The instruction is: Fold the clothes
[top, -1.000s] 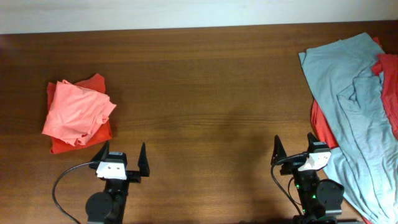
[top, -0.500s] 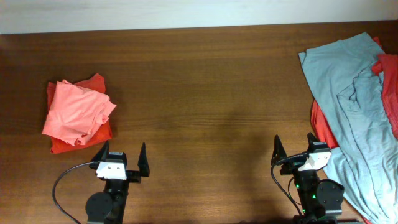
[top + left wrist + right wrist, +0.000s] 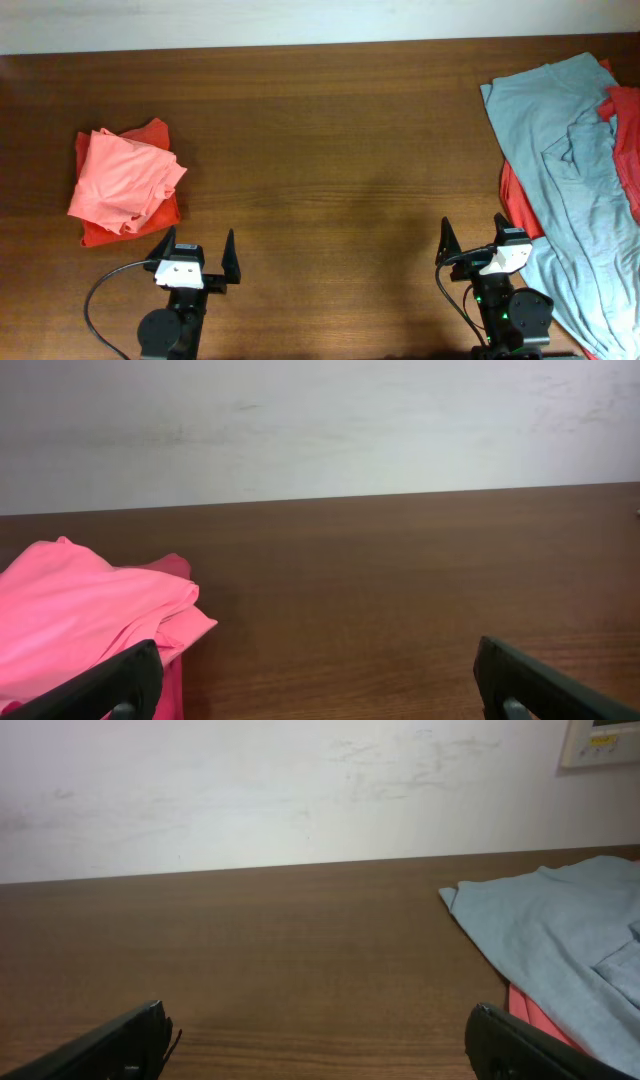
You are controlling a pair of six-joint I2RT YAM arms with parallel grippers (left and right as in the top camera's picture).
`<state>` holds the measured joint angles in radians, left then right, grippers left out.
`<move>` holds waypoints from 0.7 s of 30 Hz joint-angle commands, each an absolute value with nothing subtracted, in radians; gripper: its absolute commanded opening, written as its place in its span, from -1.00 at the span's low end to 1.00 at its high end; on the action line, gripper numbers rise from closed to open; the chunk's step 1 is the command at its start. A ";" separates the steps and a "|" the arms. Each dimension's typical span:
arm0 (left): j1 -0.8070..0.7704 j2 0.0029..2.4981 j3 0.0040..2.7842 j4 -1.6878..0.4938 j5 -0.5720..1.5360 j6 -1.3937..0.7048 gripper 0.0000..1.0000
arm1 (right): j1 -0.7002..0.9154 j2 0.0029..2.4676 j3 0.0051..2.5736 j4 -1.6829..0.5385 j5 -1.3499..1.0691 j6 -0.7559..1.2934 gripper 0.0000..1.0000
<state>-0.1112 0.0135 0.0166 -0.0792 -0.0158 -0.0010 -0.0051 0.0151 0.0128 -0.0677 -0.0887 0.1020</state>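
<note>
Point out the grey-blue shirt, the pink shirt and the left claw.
Grey-blue shirt [image 3: 550, 125], overhead view, middle of the cloth.
Pink shirt [image 3: 125, 180], overhead view, top fold.
Left claw [image 3: 200, 235], overhead view, midway between its open fingertips.

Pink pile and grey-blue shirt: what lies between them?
Nothing: the overhead view shows bare table between the pink pile and the grey-blue shirt.

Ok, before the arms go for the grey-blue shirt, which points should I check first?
1. Left gripper open and empty: ok.
2. Right gripper open and empty: ok.
3. Grey-blue shirt whole in view: not ok, it runs off the overhead picture's right and bottom edges.
4. Shirt lies alone: not ok, red cloth shows beneath its left edge.
5. Shirt flat: not ok, creased and bunched.
6. Pink pile out of the way: ok, far left.
</note>
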 commanded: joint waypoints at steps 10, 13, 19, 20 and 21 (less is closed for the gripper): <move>-0.117 0.009 0.047 -0.097 0.008 -0.031 0.98 | -0.007 0.014 0.085 -0.187 -0.039 0.105 0.97; -0.117 0.036 0.113 -0.169 0.011 -0.034 0.98 | -0.007 0.035 0.161 -0.287 -0.015 0.105 0.97; -0.117 0.198 0.316 -0.295 0.009 -0.033 0.98 | -0.007 0.189 0.427 -0.522 0.066 0.113 0.97; -0.117 0.239 0.351 -0.310 0.005 -0.033 0.98 | -0.007 0.224 0.469 -0.561 0.070 0.113 0.97; -0.117 0.267 0.373 -0.322 0.003 -0.033 0.98 | -0.007 0.259 0.509 -0.597 0.072 0.113 0.97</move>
<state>-0.1120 0.1738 0.2749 -0.3000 -0.0006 -0.0238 -0.0051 0.1596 0.3691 -0.5186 0.0174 0.1047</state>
